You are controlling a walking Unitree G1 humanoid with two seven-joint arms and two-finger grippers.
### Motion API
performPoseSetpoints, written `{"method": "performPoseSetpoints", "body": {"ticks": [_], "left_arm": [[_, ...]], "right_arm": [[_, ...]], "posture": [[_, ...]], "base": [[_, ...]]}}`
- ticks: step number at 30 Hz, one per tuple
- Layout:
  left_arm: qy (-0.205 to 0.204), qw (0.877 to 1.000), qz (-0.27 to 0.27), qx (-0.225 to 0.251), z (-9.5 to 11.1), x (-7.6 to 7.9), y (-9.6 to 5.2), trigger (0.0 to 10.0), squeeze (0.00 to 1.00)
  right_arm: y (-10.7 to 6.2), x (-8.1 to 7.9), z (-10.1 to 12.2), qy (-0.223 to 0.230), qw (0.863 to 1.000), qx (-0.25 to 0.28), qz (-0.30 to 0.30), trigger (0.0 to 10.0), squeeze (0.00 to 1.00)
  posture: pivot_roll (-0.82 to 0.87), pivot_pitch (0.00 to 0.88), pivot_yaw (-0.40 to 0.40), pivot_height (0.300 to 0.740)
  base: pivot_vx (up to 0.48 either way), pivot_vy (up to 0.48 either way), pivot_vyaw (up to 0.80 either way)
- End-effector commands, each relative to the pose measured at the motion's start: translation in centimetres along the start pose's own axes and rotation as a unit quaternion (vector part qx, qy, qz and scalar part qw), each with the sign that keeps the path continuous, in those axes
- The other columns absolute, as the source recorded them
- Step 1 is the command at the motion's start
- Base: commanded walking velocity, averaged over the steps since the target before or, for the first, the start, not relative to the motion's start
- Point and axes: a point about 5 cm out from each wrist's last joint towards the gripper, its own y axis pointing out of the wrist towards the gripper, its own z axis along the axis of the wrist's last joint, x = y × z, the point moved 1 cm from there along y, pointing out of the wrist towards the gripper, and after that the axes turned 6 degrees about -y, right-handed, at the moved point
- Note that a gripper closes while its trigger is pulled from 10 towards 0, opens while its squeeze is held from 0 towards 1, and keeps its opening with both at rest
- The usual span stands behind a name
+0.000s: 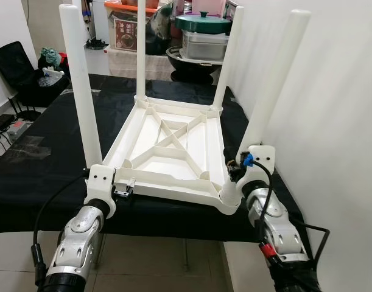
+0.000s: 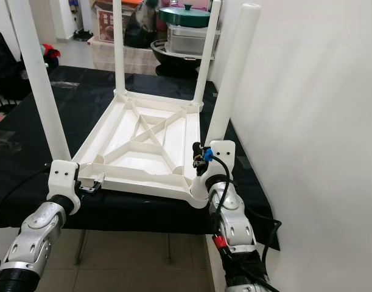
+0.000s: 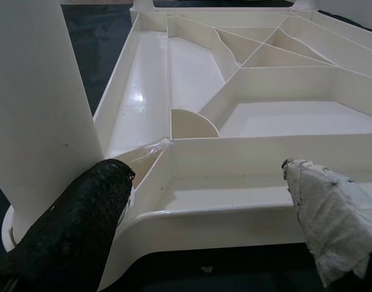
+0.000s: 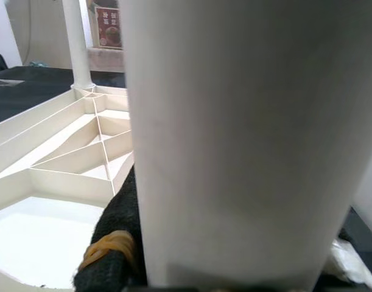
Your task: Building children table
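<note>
Grippers are seen at the near corners of the upturned white children's table (image 1: 173, 152): the left gripper (image 3: 210, 201) is spread apart astride the near edge beside the near-left leg (image 1: 82, 85), and the right gripper (image 4: 234, 267) is clamped around the near-right leg (image 1: 274, 82). The table is laid on the black-covered tabletop (image 1: 45, 164), with boxes and pots (image 1: 201, 33) stacked beyond it.

light: bright, even indoor | glare: faint on white plastic | blur: right wrist foreground
</note>
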Motion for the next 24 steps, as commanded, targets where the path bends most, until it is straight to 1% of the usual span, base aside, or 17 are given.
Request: {"method": "performPoseSetpoints", "body": {"ticks": [1,2,3,4,5,6,9,11,18,24], "left_arm": [[-0.002,1.0,0.008,0.001,-0.1,-0.1,0.1,10.0,0.0],[-0.002,1.0,0.009,0.001,-0.1,-0.1,0.1,10.0,0.0],[-0.003,1.0,0.01,0.001,-0.1,-0.1,0.1,10.0,0.0],[-0.003,1.0,0.01,0.001,-0.1,-0.1,0.1,10.0,0.0],[-0.003,1.0,0.012,0.002,-0.1,-0.2,0.1,10.0,0.0],[-0.003,1.0,0.013,0.002,-0.1,-0.3,0.1,10.0,0.0],[-0.003,1.0,0.014,0.002,-0.1,-0.3,0.1,10.0,0.0],[-0.003,1.0,0.015,0.002,-0.1,-0.4,0.0,10.0,0.0],[-0.003,1.0,0.015,0.002,0.0,-0.3,0.2,10.0,0.0],[-0.001,1.0,0.017,0.003,0.0,-0.6,0.2,10.0,0.0]], "right_arm": [[-1.0,1.5,-4.7,-0.029,0.992,-0.113,-0.046,10.0,0.0],[-1.1,1.6,-4.9,-0.031,0.991,-0.118,-0.053,10.0,0.0],[-1.1,2.0,-5.0,-0.027,0.99,-0.12,-0.072,10.0,0.0],[-1.1,2.0,-5.0,-0.027,0.99,-0.12,-0.072,10.0,0.0],[-1.1,2.6,-5.2,-0.015,0.987,-0.122,-0.101,10.0,0.0],[-1.2,2.8,-5.2,-0.01,0.986,-0.122,-0.11,10.0,0.0],[-1.1,3.1,-5.3,-0.005,0.985,-0.123,-0.122,10.0,0.0],[-1.1,3.5,-5.4,0.004,0.982,-0.124,-0.143,10.0,0.0],[-1.2,3.9,-5.1,0.022,0.977,-0.117,-0.179,10.0,0.0],[-1.2,3.9,-5.1,0.013,0.974,-0.111,-0.197,10.0,0.0]], "posture": [[0.05,0.0,-0.116,0.74],[0.05,0.0,-0.117,0.74],[0.05,0.0,-0.119,0.74],[0.05,0.0,-0.119,0.74],[0.06,0.0,-0.12,0.74],[0.06,0.0,-0.12,0.74],[0.05,0.0,-0.119,0.74],[0.05,0.0,-0.118,0.74],[0.05,0.0,-0.114,0.74],[0.06,0.0,-0.114,0.74]], "base": [[0.0,0.0,0.0],[0.0,0.0,0.0],[0.0,0.0,0.0],[0.0,0.0,0.0],[0.0,0.0,0.0],[0.0,0.0,0.0],[0.0,0.0,0.0],[0.0,0.0,0.0],[0.0,0.0,0.0],[0.0,0.0,0.0]]}}
